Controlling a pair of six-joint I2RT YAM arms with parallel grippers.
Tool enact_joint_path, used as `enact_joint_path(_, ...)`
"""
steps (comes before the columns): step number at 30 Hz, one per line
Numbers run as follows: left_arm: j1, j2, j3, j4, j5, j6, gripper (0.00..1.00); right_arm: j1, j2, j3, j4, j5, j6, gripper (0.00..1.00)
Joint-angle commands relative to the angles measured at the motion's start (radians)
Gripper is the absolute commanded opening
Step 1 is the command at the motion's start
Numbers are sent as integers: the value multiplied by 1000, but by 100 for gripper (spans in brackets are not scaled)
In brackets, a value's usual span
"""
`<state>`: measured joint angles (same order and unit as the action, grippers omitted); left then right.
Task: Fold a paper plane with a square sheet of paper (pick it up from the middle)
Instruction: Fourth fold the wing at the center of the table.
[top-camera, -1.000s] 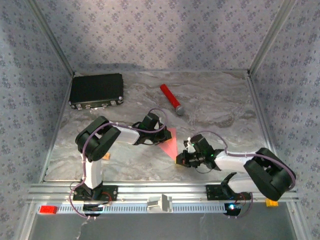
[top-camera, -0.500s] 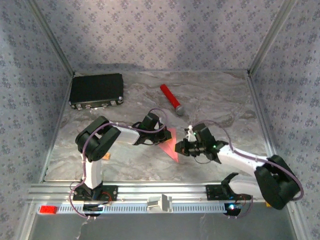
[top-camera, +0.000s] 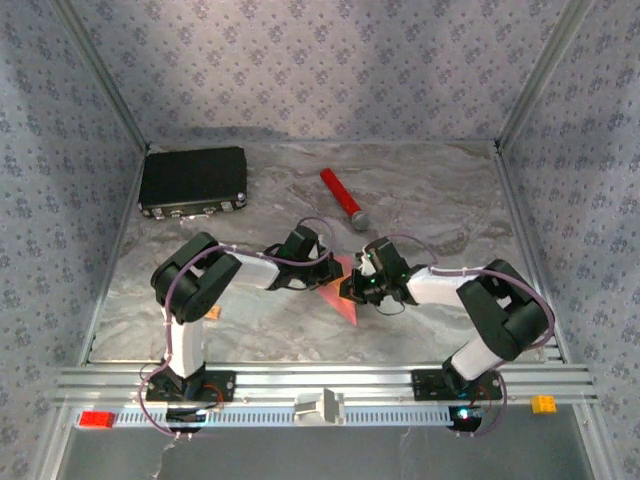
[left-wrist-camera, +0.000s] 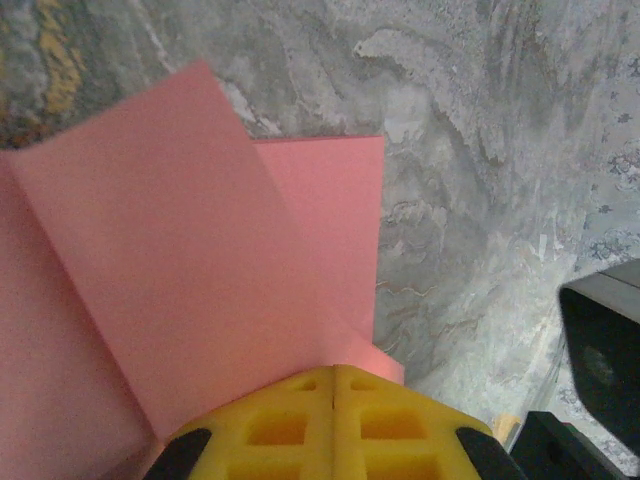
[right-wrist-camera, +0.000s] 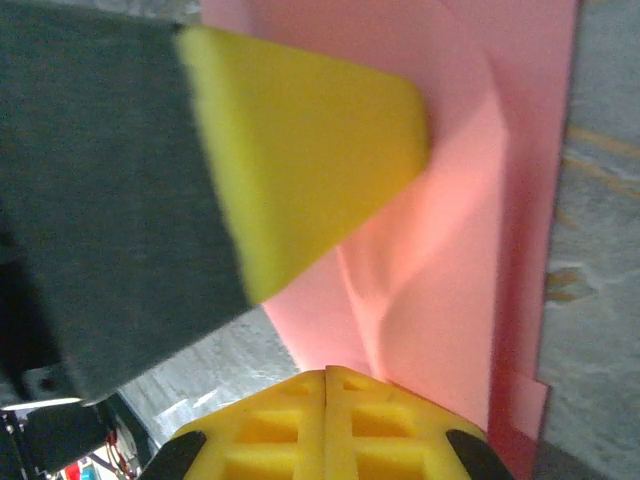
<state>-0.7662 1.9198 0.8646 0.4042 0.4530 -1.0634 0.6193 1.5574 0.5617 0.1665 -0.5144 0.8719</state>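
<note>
The square sheet of paper (top-camera: 346, 302) lay mid-tabletop (top-camera: 440, 215) between the arms. It was partly folded into a wedge with one flap raised, so most of the plane's creases seemed left to make. Its long axis ran far-to-near, tip toward the near edge. The left end effector (left-wrist-camera: 335, 372) and the right end effector (right-wrist-camera: 327, 374) were each closed, the left pressing down on the paper and the right sliding over it.
</note>
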Motion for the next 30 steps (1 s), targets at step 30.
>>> enact_joint_path(30,-51,-43,14,-168,-36,63,0,-60,44,-167,102,-86,-53,0)
